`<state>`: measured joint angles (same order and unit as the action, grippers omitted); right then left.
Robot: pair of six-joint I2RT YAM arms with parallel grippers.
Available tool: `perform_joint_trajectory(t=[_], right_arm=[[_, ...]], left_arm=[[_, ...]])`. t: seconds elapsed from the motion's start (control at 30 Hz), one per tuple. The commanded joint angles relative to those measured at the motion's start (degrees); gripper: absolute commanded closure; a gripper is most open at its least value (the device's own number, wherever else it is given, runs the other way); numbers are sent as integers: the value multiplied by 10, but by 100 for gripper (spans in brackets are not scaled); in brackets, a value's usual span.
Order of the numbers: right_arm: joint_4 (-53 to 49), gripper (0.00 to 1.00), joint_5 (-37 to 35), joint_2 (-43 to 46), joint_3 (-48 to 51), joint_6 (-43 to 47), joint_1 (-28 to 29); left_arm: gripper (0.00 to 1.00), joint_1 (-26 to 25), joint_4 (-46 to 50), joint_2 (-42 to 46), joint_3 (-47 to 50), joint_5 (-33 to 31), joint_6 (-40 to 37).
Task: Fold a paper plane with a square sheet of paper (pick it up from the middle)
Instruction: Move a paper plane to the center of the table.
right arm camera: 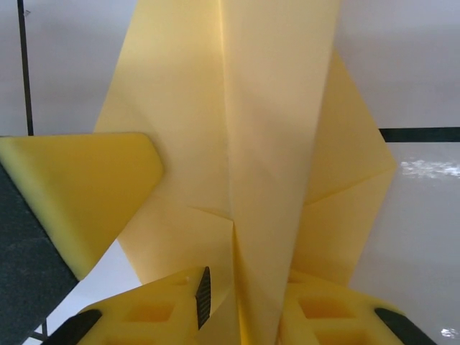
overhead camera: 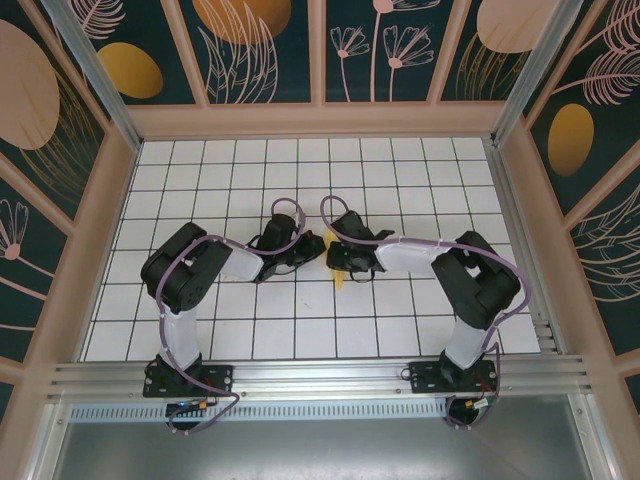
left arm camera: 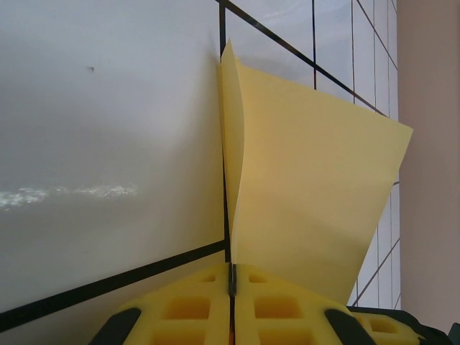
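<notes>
White grid table [overhead camera: 400, 330], centre: sheet of paper [left arm camera: 309, 187], yellow, part-folded, upright between both grippers. Left gripper [left arm camera: 231, 277] pressed together on its crease; right gripper [right arm camera: 248, 309] closing around the folded layers. Likely light, limp, easily crumpled; best held at creases, gently.
</notes>
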<state>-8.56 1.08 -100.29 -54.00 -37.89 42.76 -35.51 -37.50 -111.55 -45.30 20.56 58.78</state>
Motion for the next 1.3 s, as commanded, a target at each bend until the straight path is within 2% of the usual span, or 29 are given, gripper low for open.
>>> perform_joint_trajectory(t=[0.0, 0.33, 0.43, 0.57, 0.63, 0.9, 1.07, 1.27], right_arm=[[-24, 78, -30, -2, -19, -2, 4], [-59, 100, -49, -22, -48, -7, 4], [-76, 100, -70, -27, -58, 2, 4], [-98, 100, -100, -29, -80, 28, 5], [-110, 100, -118, -38, -99, 42, 6], [-124, 100, -150, -96, -172, 71, 11], [-134, 100, -159, -130, -202, 77, 14], [-148, 94, -175, -158, -223, 76, 22]], left_arm=[[91, 5, -7, 7, 8, -5, -8], [88, 7, 8, 20, 10, -12, -16], [80, 13, 28, 38, 13, -25, -24], [64, 26, 76, 85, 21, -57, -44], [55, 37, 110, 120, 26, -86, -58], [29, 73, 218, 233, 59, -197, -84], [20, 77, 254, 254, 66, -230, -89], [17, 77, 258, 252, 71, -241, -85]])
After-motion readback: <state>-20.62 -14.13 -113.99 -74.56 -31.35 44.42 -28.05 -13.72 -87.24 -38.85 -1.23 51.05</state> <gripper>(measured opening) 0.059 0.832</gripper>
